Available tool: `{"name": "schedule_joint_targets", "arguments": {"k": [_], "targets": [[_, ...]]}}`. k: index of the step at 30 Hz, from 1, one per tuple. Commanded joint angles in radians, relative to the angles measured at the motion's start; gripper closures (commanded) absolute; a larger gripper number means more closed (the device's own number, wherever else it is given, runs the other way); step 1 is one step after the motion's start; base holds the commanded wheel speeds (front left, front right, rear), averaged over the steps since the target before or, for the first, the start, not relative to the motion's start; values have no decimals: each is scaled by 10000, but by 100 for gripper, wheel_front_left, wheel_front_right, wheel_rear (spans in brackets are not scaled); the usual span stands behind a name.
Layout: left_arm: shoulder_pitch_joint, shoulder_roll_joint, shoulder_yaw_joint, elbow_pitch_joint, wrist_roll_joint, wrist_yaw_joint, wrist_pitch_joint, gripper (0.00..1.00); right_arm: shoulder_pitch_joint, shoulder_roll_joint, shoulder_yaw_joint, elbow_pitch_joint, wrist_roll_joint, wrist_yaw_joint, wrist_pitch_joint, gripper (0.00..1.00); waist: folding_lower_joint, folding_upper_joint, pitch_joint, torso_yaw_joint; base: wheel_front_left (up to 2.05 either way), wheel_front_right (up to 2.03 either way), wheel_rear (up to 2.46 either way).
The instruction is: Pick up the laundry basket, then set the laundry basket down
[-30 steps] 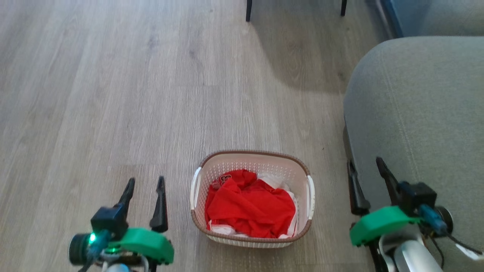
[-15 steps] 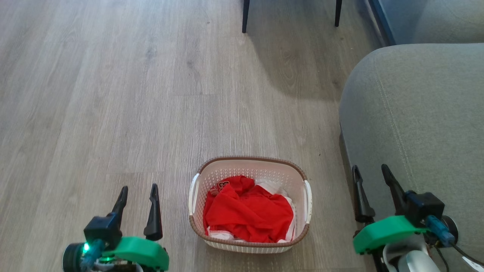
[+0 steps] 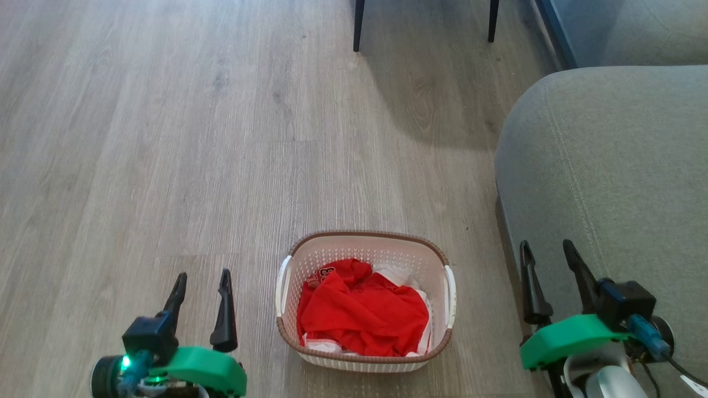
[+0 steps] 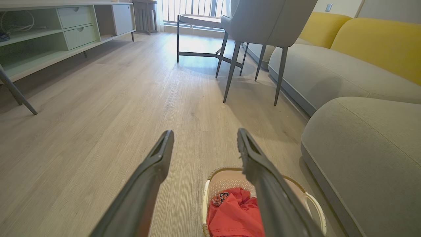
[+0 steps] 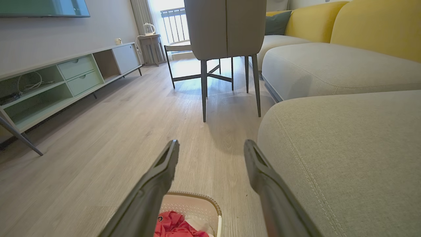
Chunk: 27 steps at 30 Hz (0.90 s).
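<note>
While the laundry basket stands on the floor at lower centre, we hold left gripper and right gripper beside it, fingers spread, empty.

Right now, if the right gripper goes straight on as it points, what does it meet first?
Likely the grey chair, beyond the floor: the right gripper points toward its legs. The sofa lies close beside; depth is unclear.

The robot's head camera has tilted a little, sliding the whole floor scene down, while the left gripper and right gripper have each edged slightly outward from the cream-white perforated plastic laundry basket.
</note>
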Motion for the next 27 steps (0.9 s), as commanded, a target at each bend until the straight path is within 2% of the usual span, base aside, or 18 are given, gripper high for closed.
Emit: {"name": "schedule_joint_targets", "arguments": {"k": [1, 3, 4, 8, 27], "targets": [[-327, -26, 396, -293, 139, -56, -95, 0, -155, -49, 172, -325, 31, 12, -122, 0, 1, -1, 3, 8, 0, 0, 0], [-347, -27, 394, -303, 155, -41, -95, 0, -159, -49, 154, -321, 38, 12, -122, 0, 1, -1, 5, 17, 0, 0, 0], [0, 0, -21, 121, -10, 6, 12, 100, 1, 6, -21, 115, 0, 0, 17, 100, 1, -1, 5, 17, 0, 0, 0], [192, -4, -45, 665, -94, 0, 58, 100, 207, 34, 15, 675, 79, 0, 29, 100, 1, -1, 6, 14, 0, 0, 0], [-117, 52, 261, 696, -2177, -213, 519, 100, 5, -90, -151, 720, 2185, 2, 433, 100, 1, -1, 25, -60, 0, 0, 0]]}}
